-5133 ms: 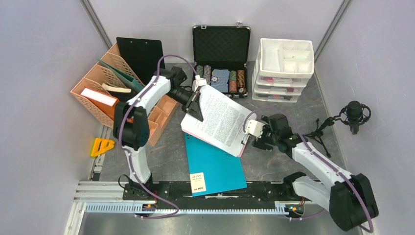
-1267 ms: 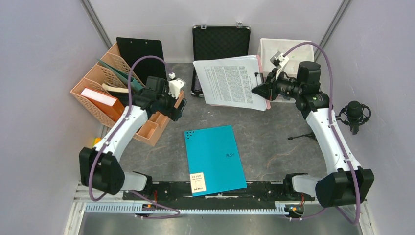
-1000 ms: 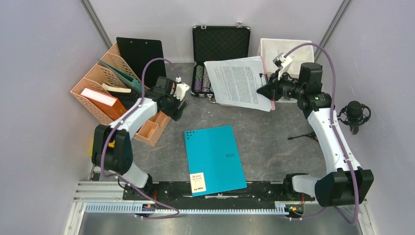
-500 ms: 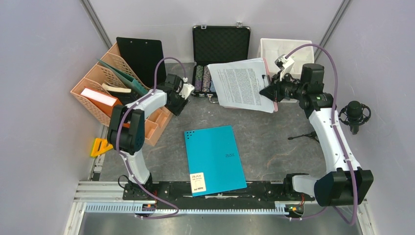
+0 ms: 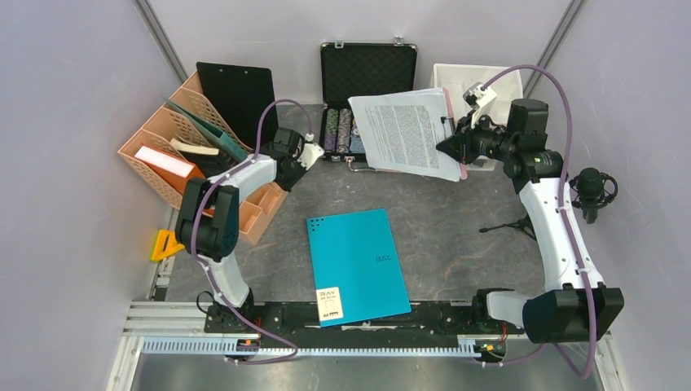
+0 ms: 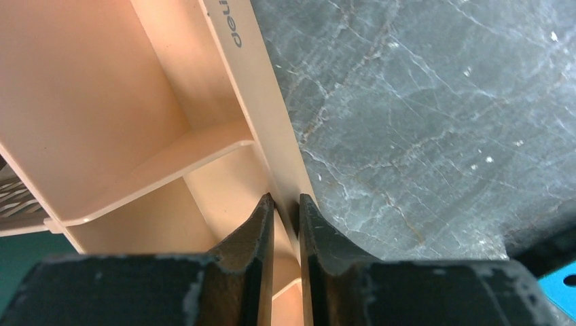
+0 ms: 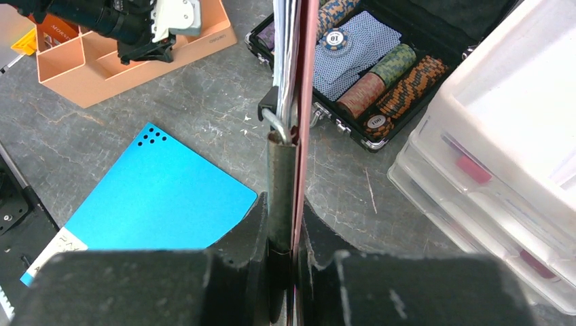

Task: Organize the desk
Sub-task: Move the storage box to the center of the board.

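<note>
The desk [image 5: 456, 236] is a dark grey mottled tabletop. My right gripper [image 5: 451, 147] is shut on the clip end of a pink clipboard with printed papers [image 5: 403, 130], holding it tilted in the air above the black case [image 5: 367, 73]. The right wrist view shows the clipboard [image 7: 302, 81] edge-on between my fingers [image 7: 261, 224]. My left gripper [image 5: 287, 175] is at the far right corner of the peach desk organizer [image 5: 257, 208]. In the left wrist view its fingers [image 6: 261, 224] straddle the organizer's thin side wall [image 6: 255, 75] and are shut on it.
A teal folder [image 5: 357, 265] lies flat at the front middle. Poker chips [image 7: 380, 81] fill the open case. White drawers [image 7: 489, 129] stand at the back right, with a microphone [image 5: 591, 191] on a stand beside them. Peach file racks [image 5: 163, 155] and a black clipboard [image 5: 236, 90] stand back left.
My left gripper swung over to the organizer's far corner and closed on its wall. My right arm closed on the clipboard, lifted it and carried it toward the back.
</note>
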`<state>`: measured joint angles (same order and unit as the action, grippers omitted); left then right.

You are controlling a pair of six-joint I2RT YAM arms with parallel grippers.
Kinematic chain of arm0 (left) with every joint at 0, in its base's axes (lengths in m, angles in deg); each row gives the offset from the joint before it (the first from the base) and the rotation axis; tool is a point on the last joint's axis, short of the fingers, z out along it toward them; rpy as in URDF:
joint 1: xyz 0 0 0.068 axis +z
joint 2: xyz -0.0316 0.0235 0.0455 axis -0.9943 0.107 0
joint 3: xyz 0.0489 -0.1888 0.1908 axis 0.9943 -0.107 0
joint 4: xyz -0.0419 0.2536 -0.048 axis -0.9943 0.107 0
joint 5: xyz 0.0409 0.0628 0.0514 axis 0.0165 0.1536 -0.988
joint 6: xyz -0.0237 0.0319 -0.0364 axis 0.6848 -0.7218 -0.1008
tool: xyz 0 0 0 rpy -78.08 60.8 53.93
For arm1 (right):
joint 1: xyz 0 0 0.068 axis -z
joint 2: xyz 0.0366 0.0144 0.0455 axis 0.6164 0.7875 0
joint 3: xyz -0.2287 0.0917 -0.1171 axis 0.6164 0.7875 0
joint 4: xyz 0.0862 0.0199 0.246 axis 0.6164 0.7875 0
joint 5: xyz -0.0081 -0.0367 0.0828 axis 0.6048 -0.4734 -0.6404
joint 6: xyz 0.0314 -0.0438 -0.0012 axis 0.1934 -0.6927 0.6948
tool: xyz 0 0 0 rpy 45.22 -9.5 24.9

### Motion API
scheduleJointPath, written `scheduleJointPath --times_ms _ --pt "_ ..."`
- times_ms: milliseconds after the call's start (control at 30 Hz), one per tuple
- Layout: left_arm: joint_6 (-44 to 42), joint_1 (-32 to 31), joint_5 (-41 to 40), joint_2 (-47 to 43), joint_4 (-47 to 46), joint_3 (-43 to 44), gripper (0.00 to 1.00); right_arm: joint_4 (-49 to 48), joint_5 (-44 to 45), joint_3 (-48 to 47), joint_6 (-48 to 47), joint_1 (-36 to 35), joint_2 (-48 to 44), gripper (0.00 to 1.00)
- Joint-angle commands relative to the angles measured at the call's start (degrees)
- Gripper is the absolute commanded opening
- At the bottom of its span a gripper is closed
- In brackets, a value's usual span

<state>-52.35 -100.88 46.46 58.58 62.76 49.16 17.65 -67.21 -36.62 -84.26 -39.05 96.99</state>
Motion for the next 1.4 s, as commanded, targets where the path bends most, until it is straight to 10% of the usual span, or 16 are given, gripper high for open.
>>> scheduleJointPath --times_ms 0,700,1067,1367 --pt "-2.1 -3.5 6.2 -1.9 5.1 -6.2 0.12 -1.9 -1.8 -2.8 -0.7 0.2 -1.5 0.00" --pt "-6.3 -13.9 3.0 -20.0 2.1 -25.7 0.03 2.5 -1.3 -4.2 -1.9 0.0 -2.6 0.00" --pt "2.5 -13.9 6.1 -35.2 0.9 -18.6 0.98 9.8 1.5 -8.9 -4.5 -6.2 -3.9 0.00" --pt "6.3 -14.0 11.7 -39.0 7.4 -1.8 1.00 16.9 0.5 -12.3 -10.9 -11.8 -4.6 0.00"
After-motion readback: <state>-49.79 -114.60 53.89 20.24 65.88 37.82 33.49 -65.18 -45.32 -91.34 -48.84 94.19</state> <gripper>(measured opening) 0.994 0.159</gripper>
